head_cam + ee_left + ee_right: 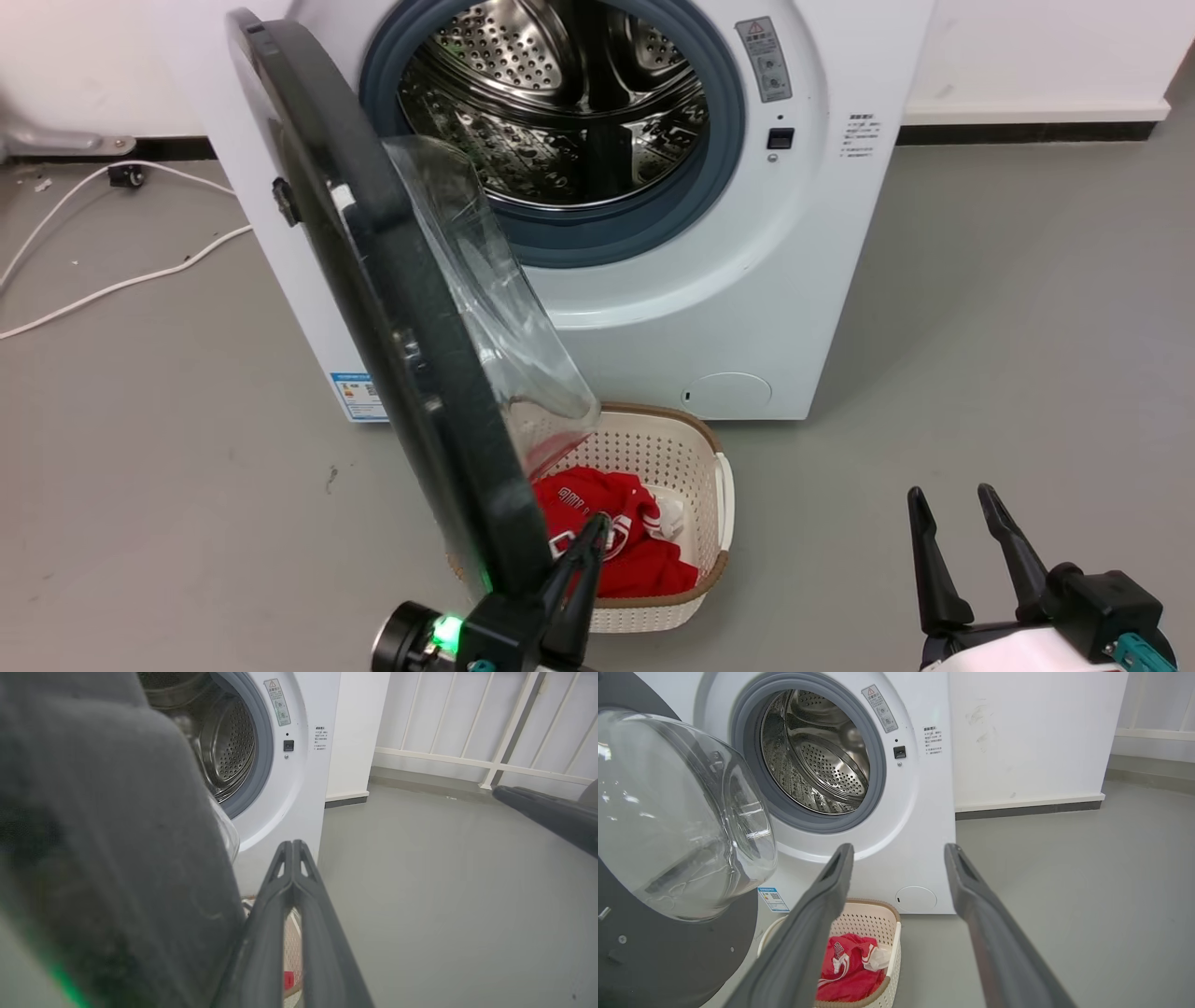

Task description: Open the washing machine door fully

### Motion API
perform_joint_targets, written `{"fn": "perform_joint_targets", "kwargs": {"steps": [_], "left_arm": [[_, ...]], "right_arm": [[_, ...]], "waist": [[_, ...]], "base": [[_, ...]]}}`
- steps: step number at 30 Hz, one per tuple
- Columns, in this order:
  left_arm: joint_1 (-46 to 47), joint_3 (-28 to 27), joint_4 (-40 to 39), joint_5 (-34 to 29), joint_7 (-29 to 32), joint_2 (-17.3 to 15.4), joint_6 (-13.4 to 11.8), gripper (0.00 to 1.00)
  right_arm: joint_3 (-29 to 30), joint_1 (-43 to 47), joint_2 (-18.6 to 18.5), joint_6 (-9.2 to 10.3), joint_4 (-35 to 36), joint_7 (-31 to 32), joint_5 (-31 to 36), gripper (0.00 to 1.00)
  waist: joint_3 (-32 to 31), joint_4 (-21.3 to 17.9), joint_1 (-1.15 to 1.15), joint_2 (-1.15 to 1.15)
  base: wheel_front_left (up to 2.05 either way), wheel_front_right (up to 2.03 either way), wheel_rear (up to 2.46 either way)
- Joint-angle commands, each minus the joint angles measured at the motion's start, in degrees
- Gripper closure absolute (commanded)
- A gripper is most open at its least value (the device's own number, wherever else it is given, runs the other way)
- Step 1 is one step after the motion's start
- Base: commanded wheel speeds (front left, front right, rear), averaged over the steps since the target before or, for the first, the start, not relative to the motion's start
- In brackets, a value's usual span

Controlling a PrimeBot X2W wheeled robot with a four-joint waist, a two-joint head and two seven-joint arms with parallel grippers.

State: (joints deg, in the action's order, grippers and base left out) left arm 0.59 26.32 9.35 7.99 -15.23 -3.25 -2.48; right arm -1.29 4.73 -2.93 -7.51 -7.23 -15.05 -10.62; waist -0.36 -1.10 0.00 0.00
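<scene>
The white washing machine [794, 280] stands against the wall with its steel drum [560, 93] exposed. Its door [373, 308], a black disc with a clear glass bowl [485, 299], is swung out toward me and stands nearly edge-on. My left gripper [593, 532] is shut with nothing between its fingers, lying along the inner side of the door's lower free edge. In the left wrist view the door [117, 858] is a dark blur just left of the shut left gripper [293, 845]. My right gripper [954, 499] hangs open over the floor to the right, away from the door [668, 952].
A cream perforated basket [719, 485] holding red clothes [635, 551] sits on the floor under the door, in front of the machine. White cables [112, 280] run across the floor at the left. A white railing [467, 760] stands beyond the machine's right side.
</scene>
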Motion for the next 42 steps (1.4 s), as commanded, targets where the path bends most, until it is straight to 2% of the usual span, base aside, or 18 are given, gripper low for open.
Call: {"fn": "perform_joint_targets", "kwargs": {"steps": [1, 8, 20, 26, 34, 42], "left_arm": [[-0.7, -1.2, -0.9, -0.3, 0.2, -1.1, -0.8, 1.0], [-6.1, -1.9, -5.2, -0.5, 0.1, -1.4, -2.6, 1.0], [-10.9, -5.2, -11.7, -1.3, 0.0, -3.1, -5.9, 1.0], [-12.2, -8.4, -13.6, -1.1, 0.0, -4.5, -7.7, 1.0], [-10.6, -14.8, -14.8, -0.1, 0.0, -7.1, -9.3, 1.0], [-6.3, -22.5, -13.0, 1.6, 0.0, -9.7, -9.8, 1.0]], "right_arm": [[0.1, 0.2, 0.1, 0.03, 0.2, -0.1, 0.0, 0.0], [0.5, 0.5, 0.1, 0.04, 0.4, -0.1, -0.2, 0.0], [0.5, 0.8, 0.1, 0.04, 0.5, -0.1, -0.3, 0.0], [0.1, 0.5, 0.1, 0.04, 0.3, -0.1, -0.5, 0.0], [-0.5, 0.1, 0.1, 0.04, 0.5, -0.1, -0.5, 0.0], [-0.8, -1.2, 0.1, 0.03, 1.0, 0.6, 0.2, 0.0]], "waist": [[0.0, 0.5, 0.0, 0.0], [0.0, 3.7, 0.0, 0.0], [0.6, 13.2, 0.0, 0.0], [0.8, 16.7, 0.0, 0.0], [1.6, 18.4, 0.0, 0.0], [3.5, 17.2, 0.0, 0.0]], "base": [[0.0, 0.0, 0.0], [0.0, 0.0, 0.0], [0.0, 0.0, 0.0], [0.0, 0.0, 0.0], [0.0, 0.0, 0.0], [0.0, 0.0, 0.0]]}}
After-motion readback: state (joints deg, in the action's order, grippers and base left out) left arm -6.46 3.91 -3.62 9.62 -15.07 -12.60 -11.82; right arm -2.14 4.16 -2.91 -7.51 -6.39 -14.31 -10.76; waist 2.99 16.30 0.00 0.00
